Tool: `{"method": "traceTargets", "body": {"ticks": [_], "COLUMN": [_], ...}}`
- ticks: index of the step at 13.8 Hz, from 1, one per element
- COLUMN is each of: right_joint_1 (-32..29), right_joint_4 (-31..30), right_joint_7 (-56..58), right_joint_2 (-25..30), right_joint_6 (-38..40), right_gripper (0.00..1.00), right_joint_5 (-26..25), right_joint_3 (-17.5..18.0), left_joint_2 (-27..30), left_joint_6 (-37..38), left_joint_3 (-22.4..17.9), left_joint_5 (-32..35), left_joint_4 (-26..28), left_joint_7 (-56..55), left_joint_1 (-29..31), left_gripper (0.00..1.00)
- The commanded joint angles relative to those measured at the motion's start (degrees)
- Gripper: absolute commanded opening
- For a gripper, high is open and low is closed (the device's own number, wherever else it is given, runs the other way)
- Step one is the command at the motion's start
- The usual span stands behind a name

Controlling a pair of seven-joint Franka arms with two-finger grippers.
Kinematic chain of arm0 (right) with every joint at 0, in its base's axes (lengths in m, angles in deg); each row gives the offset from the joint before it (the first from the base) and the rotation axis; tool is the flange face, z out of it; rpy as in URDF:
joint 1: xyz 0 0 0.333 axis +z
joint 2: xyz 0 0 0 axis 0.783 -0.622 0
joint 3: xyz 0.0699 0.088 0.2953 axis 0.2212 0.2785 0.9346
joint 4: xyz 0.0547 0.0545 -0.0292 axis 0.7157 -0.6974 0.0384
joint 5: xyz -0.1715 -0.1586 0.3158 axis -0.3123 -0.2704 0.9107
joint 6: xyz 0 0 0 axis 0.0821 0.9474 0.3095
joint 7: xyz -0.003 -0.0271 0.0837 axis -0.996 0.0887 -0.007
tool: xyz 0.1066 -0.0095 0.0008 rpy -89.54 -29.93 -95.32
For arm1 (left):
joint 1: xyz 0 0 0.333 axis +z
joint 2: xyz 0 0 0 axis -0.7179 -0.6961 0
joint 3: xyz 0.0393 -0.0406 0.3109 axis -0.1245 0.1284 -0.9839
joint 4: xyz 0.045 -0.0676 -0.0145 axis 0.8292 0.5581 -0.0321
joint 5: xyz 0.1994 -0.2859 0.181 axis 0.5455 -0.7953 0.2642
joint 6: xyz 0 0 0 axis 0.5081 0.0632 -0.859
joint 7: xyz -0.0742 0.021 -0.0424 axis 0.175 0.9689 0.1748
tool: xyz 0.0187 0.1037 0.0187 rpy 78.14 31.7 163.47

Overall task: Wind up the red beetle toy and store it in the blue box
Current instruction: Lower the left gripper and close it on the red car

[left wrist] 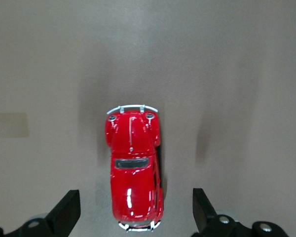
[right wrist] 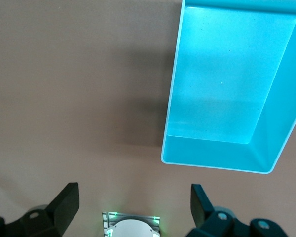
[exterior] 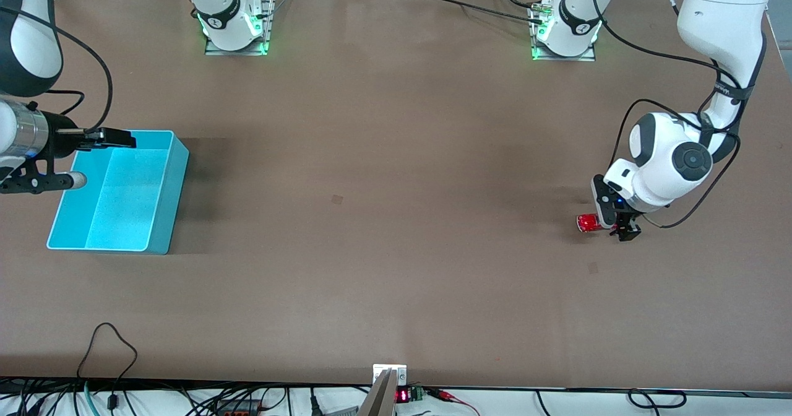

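The red beetle toy (exterior: 588,223) stands on the brown table toward the left arm's end. My left gripper (exterior: 622,229) is low over it and open. In the left wrist view the toy (left wrist: 133,168) lies lengthwise with its tail end between the wide-spread fingers, and the gripper (left wrist: 134,205) does not touch it. The blue box (exterior: 173,199) stands empty toward the right arm's end. My right gripper (exterior: 116,138) is over the box's edge that lies farther from the front camera. It is open (right wrist: 135,207) and empty, and the box (right wrist: 227,84) shows in the right wrist view.
The arm bases (exterior: 235,26) (exterior: 566,29) stand along the table's edge farthest from the front camera. Cables (exterior: 105,342) and a small device (exterior: 390,376) lie at the nearest edge. Bare brown table stretches between the toy and the box.
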Motion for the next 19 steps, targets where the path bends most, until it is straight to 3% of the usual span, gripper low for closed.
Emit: {"method": "traceTargets", "body": {"ticks": [1, 4, 5, 7, 8, 10, 19], "right_joint_1": [-0.65, -0.48, -0.21, -0.12, -0.12, -0.12, 0.32], "right_joint_4": [0.82, 1.17, 1.52, 1.52, 1.52, 1.44, 1.44], "right_joint_7": [0.67, 0.76, 1.28, 1.46, 1.29, 1.29, 1.55], "right_joint_2": [-1.32, -1.41, -1.41, -1.41, -1.41, -1.41, -1.23], "right_joint_6": [-0.75, -0.75, -0.66, -0.66, -0.66, -0.57, 0.13], "right_gripper": [1.00, 1.00, 1.00, 1.00, 1.00, 1.00, 1.00], "right_joint_5": [0.94, 0.94, 0.94, 1.03, 1.12, 0.94, 0.50], "right_joint_3": [0.09, 0.35, 0.44, 0.44, 0.44, 0.44, 0.53], "left_joint_2": [-0.68, -1.21, -1.21, -1.21, -1.21, -1.12, -1.21], "left_joint_6": [-1.34, -3.37, -3.37, -3.37, -3.37, -3.37, -3.19], "left_joint_3": [0.19, 0.19, 0.19, 0.19, 0.19, 0.19, 0.19], "left_joint_5": [1.28, 1.28, 1.28, 1.28, 1.28, 1.28, 1.28], "left_joint_4": [0.25, 0.95, 1.04, 1.04, 0.95, 0.95, 0.51], "left_joint_7": [1.10, 1.10, 1.19, 1.28, 1.45, 1.63, 6.29], "left_joint_1": [0.39, 0.39, 0.48, 0.74, 0.74, 0.74, 0.74], "left_gripper": [1.00, 1.00, 0.95, 0.81, 0.61, 0.52, 0.49]}}
